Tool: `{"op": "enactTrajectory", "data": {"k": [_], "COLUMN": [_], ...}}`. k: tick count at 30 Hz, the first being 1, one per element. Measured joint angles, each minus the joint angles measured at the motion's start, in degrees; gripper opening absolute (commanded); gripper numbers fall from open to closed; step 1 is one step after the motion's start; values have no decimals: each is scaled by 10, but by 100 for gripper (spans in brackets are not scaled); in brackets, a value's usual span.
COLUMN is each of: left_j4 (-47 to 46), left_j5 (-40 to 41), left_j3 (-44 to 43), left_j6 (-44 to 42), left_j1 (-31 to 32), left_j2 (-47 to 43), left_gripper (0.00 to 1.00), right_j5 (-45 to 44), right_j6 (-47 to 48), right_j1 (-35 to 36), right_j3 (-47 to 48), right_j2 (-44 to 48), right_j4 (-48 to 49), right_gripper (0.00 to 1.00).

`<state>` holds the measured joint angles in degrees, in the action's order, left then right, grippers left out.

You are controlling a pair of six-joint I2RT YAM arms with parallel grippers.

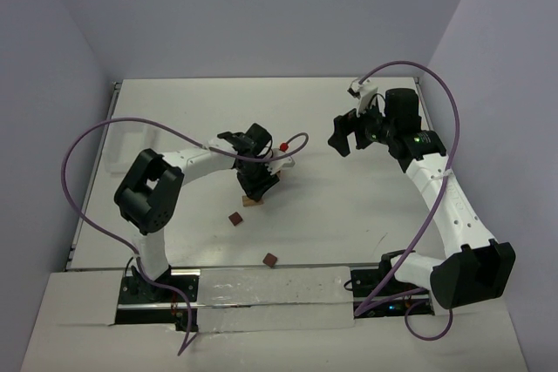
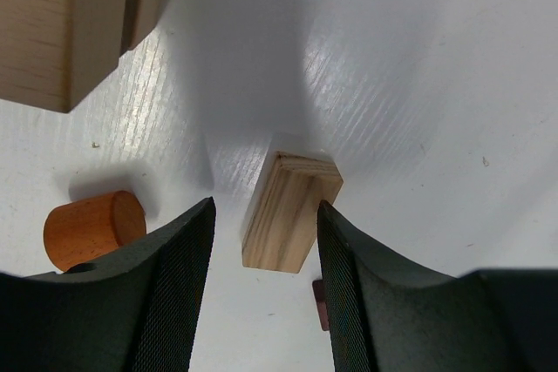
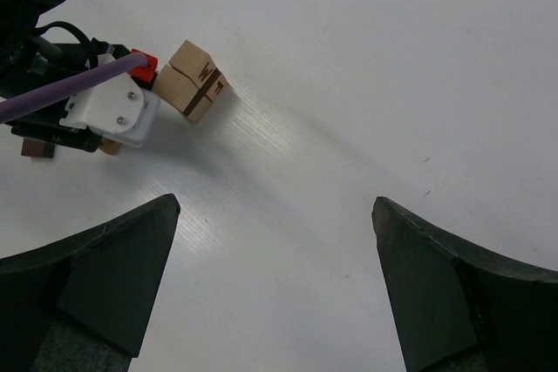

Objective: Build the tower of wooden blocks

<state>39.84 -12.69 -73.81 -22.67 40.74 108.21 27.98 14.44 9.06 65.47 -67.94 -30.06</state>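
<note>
A light tan wooden bar (image 2: 290,213) lies on the white table between the fingers of my left gripper (image 2: 266,206). The jaws stand open, with a clear gap at the left finger and the right finger at the bar's edge. From above, that gripper (image 1: 259,185) hangs over the bar (image 1: 253,201). Two pale tan blocks set together (image 3: 196,80), the only sign of the tower, show large at the upper left (image 2: 52,32). My right gripper (image 1: 344,134) hovers wide open and empty (image 3: 275,205) at the far right.
An orange-brown cylinder (image 2: 91,228) lies left of the left finger. Two reddish-brown cubes (image 1: 235,218) (image 1: 271,260) lie nearer the arm bases; a dark one (image 2: 319,302) peeks out beside the right finger. Purple cables loop over both arms. Walls enclose the table.
</note>
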Motion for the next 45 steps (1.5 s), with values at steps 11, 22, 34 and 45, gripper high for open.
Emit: {"op": "enactTrajectory", "data": {"k": [11, 22, 34, 45], "left_j4": [8, 34, 38, -10], "left_j5": [-18, -54, -45, 6], "left_j3": [1, 1, 8, 49], "left_j6": [-5, -41, -75, -79], "left_j1": [1, 1, 2, 14], "left_j2": [-36, -52, -24, -18], "left_gripper": [64, 69, 71, 62], "right_j5": [16, 26, 35, 46], "right_j6": [2, 4, 7, 9], "right_j1": [0, -1, -1, -1], "right_j3": [1, 1, 1, 2], "right_j2": [-3, -9, -14, -20], "right_j4": [-2, -7, -9, -13], "right_gripper": [100, 100, 100, 100]}}
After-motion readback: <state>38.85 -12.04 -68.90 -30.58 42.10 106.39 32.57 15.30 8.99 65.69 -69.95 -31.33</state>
